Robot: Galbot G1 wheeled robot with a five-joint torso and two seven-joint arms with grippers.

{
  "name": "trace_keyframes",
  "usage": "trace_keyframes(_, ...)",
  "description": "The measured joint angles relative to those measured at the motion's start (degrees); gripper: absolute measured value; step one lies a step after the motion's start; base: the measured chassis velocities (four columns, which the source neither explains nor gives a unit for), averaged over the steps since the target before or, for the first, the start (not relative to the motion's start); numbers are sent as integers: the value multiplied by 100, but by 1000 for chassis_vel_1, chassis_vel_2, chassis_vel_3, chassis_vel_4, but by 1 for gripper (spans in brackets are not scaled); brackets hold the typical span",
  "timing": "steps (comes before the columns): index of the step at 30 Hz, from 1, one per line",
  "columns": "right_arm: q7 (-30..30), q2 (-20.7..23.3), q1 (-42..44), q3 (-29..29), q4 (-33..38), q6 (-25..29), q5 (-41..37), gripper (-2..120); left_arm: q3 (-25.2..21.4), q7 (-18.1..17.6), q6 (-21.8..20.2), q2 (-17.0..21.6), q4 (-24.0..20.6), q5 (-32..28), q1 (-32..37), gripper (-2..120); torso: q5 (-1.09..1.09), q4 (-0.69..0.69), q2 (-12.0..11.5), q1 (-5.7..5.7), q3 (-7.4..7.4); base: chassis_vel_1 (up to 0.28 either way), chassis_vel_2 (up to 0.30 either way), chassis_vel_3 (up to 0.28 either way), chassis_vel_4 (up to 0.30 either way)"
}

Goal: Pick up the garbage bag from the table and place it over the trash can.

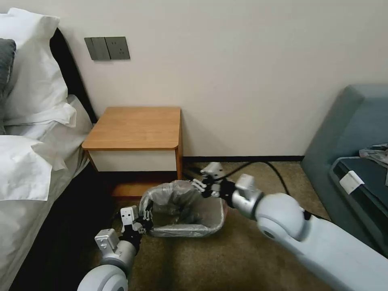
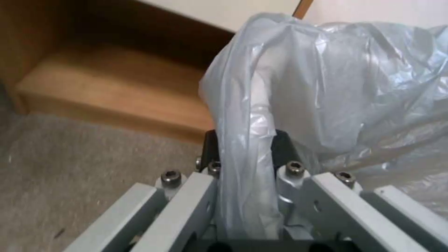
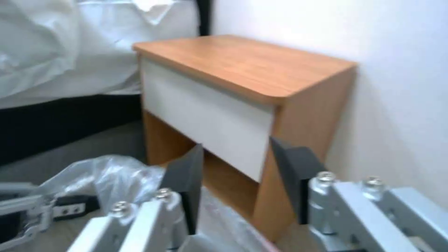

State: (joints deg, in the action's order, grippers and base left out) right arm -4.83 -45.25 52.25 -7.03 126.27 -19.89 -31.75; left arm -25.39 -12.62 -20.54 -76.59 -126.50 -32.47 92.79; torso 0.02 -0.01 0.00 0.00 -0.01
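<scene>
The bag [image 1: 178, 206] is draped over the can [image 1: 210, 226] in front of the table [image 1: 135, 127]; its left edge is pinched by the left gripper [image 2: 245, 164], while the right gripper [image 3: 236, 182], fingers apart, is held at the far right corner.

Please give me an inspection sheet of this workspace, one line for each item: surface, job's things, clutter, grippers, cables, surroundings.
Surface: table, wooden top bare.
Job's things: garbage bag draped over the trash can on the carpet in front of the table; it bunches high on the side nearer the table.
Clutter: nothing seen on the table top.
Grippers: left gripper shut on a fold of the bag at the can's left near corner; right gripper open at the can's far right corner, nothing between its pads.
Cables: black cable loops in the air from the right gripper back to the right arm.
Surroundings: bed on the left, blue sofa on the right, wall switches above.
</scene>
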Motion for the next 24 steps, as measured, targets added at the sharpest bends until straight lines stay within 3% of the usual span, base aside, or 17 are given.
trace_keyframes(2,-612,-126,256,67,65,67,95,55,66,-191,-83,-47,6,-83,-1,5,1,1,0,0,0,0,0,0,0)
trace_keyframes(3,-612,-126,256,67,65,67,95,55,66,-191,-83,-47,6,-83,-1,5,1,1,0,0,0,0,0,0,0)
trace_keyframes(6,-1181,-514,592,426,96,92,312,73,207,-463,-164,-93,6,-161,25,5,-1,1,0,0,0,0,0,0,0)
trace_keyframes(11,-1204,-746,813,758,96,92,610,81,263,-551,-182,-104,6,-162,64,5,-1,2,0,0,0,0,0,0,0)
trace_keyframes(14,-1085,-1121,1325,1236,183,115,1084,98,310,-611,-253,-72,27,-148,103,5,-2,2,0,0,0,0,0,0,0)
trace_keyframes(24,-907,-1385,1905,1399,226,268,1518,100,363,-584,-436,-34,90,-80,82,5,-2,1,0,0,0,0,0,0,0)
